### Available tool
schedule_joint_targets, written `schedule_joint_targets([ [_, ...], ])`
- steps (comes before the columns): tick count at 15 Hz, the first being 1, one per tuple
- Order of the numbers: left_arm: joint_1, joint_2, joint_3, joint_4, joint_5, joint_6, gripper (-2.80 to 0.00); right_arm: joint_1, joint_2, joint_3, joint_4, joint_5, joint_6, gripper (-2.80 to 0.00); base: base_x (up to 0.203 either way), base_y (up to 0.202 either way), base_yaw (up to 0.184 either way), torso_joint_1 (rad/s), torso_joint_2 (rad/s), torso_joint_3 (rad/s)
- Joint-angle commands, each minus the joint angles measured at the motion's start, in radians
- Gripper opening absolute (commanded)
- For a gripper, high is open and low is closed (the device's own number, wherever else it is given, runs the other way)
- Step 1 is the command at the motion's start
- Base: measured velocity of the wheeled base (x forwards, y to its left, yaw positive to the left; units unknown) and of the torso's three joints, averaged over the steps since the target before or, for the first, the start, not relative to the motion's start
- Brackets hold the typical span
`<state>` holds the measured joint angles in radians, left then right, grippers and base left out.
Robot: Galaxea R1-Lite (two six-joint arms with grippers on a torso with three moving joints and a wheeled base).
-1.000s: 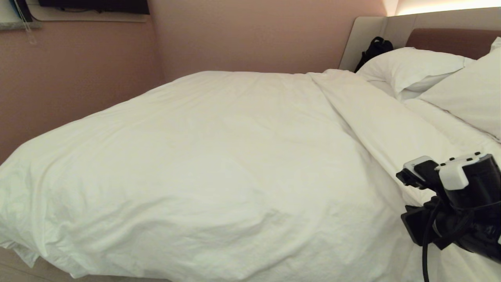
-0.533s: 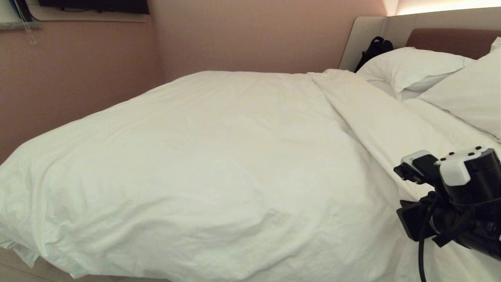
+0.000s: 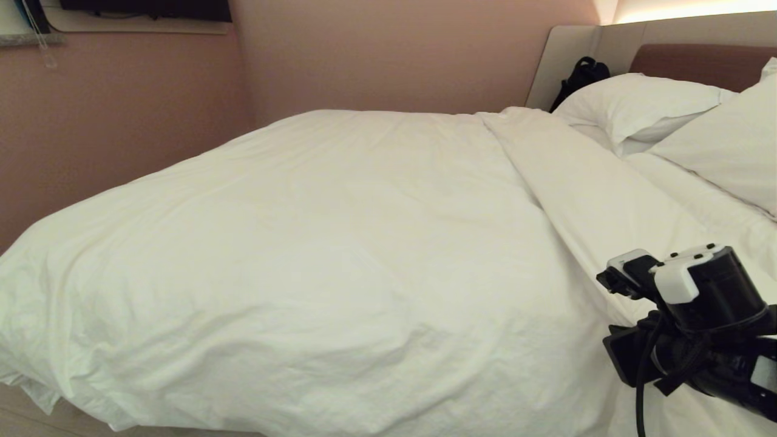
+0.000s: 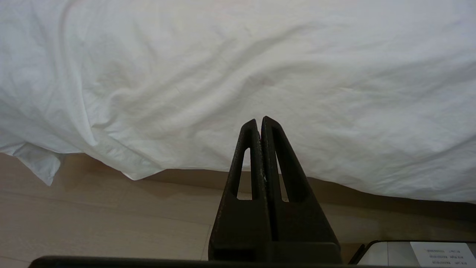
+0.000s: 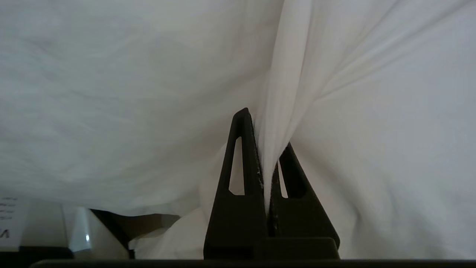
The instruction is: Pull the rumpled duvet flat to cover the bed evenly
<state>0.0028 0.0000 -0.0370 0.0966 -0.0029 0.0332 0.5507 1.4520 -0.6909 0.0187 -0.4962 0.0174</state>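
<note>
Two grippers show here, and only one is at work. The right gripper (image 5: 266, 149) sits over the near right part of the bed (image 3: 561, 57), and in the right wrist view its black fingers (image 5: 241, 163) are pressed together on a pleat of the duvet (image 3: 340, 255), the white cloth drawn up taut into a ridge that runs away from the fingertips. In the head view that arm's black wrist, with its white camera block and a dangling cable, stands low at the right edge, above the cover. The duvet lies across most of the bed as a thick, puffy white mass, finely wrinkled, hanging over the near edge at the left and reaching back toward the far side by the pink wall (image 3: 121, 121). Its upper edge runs on a slant from the far side down toward the right arm, with a long fold beside it. Beyond that edge, two plump white pillows (image 3: 643, 106) lie against the padded headboard (image 3: 698, 60), and a black bag (image 3: 580, 76) leans at the headboard's far end. The left gripper (image 4: 260, 123) is parked low beside the bed, its fingers closed on each other with nothing between them, pointing at the hanging edge of the duvet above the pale wooden floor (image 4: 93, 216).
</note>
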Motion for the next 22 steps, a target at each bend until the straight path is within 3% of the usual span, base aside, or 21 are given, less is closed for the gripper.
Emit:
schedule_joint_targets([
  [1, 0.0, 0.0, 0.0, 0.0, 0.0, 0.001, -2.8, 0.007, 0.025, 0.0, 0.002, 0.066, 0.035, -2.8, 0.0, 0.0, 0.0, 0.0, 0.0, 0.0],
  [12, 0.0, 0.0, 0.0, 0.0, 0.0, 0.001, -2.8, 0.011, 0.136, 0.011, -0.043, 0.073, 0.087, -2.8, 0.0, 0.0, 0.0, 0.0, 0.0, 0.0],
  [13, 0.0, 0.0, 0.0, 0.0, 0.0, 0.001, -2.8, 0.011, 0.142, 0.008, -0.045, 0.073, 0.088, 0.0, 0.0, 0.0, 0.0, 0.0, 0.0, 0.0],
  [22, 0.0, 0.0, 0.0, 0.0, 0.0, 0.001, -2.8, 0.014, 0.066, -0.006, -0.046, 0.079, 0.096, 0.0, 0.0, 0.0, 0.0, 0.0, 0.0, 0.0],
])
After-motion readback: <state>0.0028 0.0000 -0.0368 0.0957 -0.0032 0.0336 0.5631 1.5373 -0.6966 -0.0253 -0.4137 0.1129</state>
